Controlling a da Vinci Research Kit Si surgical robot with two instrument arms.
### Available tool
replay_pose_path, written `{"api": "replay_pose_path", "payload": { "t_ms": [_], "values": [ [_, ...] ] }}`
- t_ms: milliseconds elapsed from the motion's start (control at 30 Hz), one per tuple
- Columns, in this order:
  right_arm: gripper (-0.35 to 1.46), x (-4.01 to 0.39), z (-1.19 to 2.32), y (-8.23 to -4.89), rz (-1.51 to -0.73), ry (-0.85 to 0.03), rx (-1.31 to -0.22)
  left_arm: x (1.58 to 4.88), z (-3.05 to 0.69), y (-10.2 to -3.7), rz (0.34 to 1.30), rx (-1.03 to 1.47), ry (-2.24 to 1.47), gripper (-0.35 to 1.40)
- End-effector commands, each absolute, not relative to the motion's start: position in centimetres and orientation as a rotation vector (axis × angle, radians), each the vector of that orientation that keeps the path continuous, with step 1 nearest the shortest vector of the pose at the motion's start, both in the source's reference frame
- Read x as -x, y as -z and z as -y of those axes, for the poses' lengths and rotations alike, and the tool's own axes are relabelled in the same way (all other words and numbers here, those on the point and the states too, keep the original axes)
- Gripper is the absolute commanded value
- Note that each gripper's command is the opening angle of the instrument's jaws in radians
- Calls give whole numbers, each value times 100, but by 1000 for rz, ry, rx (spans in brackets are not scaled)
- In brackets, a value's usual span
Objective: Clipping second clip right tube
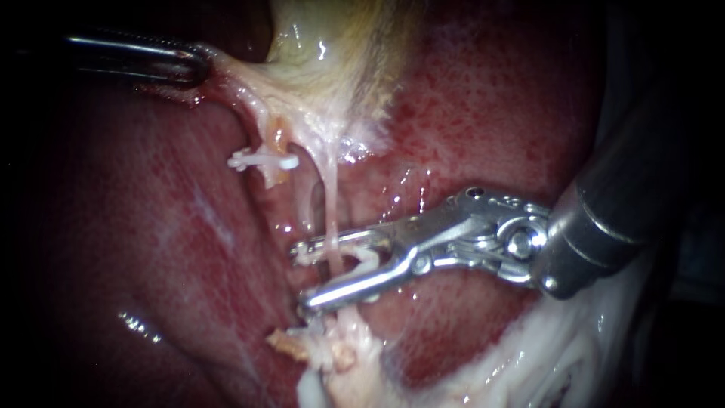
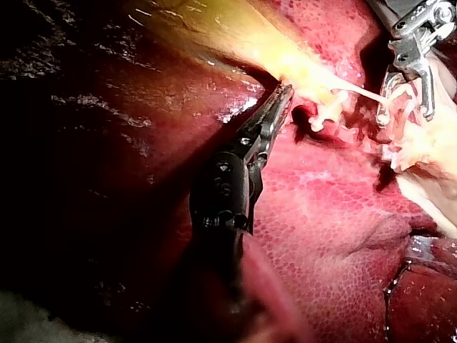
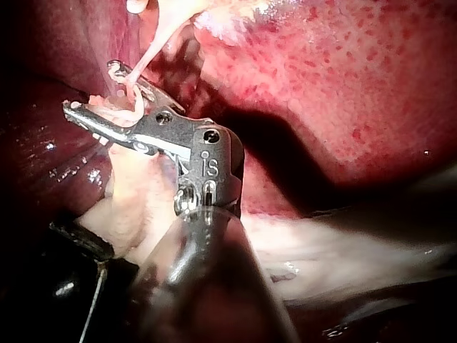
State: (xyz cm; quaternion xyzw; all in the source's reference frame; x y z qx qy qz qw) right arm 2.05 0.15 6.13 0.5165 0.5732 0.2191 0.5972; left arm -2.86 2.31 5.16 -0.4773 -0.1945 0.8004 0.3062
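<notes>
The right tube (image 1: pixel 331 198) is a thin pale strand running down from the gallbladder tissue (image 1: pixel 332 68). My right instrument (image 1: pixel 302 276) comes in from the right. Its jaws stand open astride this tube, with a white clip (image 1: pixel 364 261) seated between them. In the right wrist view the same jaws (image 3: pixel 89 86) straddle the strand (image 3: pixel 146 53). A white clip (image 1: pixel 264 160) sits closed on the left tube (image 1: pixel 273 140). At the upper left, my left instrument (image 1: pixel 200 64) is shut on the pale tissue edge and holds it taut; the left wrist view shows its jaws (image 2: pixel 284 91) together.
Red liver (image 1: pixel 491 98) surrounds the tubes on both sides. Ragged pale tissue (image 1: pixel 332 351) lies below the right instrument's jaws. White fatty tissue (image 1: pixel 551 355) runs along the lower right under the shaft.
</notes>
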Motion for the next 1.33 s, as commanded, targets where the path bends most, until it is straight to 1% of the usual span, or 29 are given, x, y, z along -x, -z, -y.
{"api": "replay_pose_path", "payload": {
  "t_ms": [33,233,467,633,767,933,1333],
  "values": [
    [46,-203,-15,-614,-1329,-506,-1199,286,-231,-516,515,1263,-2118,-35],
    [30,-195,-16,-618,-1328,-499,-1203,286,-232,-516,515,1263,-2118,-35],
    [-6,-189,-17,-621,-1326,-484,-1216,287,-232,-517,514,1263,-2118,-35],
    [-19,-188,-17,-621,-1326,-479,-1220,287,-232,-518,514,1263,-2118,-35],
    [-35,-187,-17,-621,-1323,-481,-1227,287,-232,-519,514,1263,-2119,-35],
    [-35,-185,-16,-621,-1293,-522,-1271,288,-232,-519,514,1263,-2119,-35],
    [-35,-183,-16,-625,-1293,-517,-1274,288,-232,-520,514,1263,-2118,-35]
  ]
}}
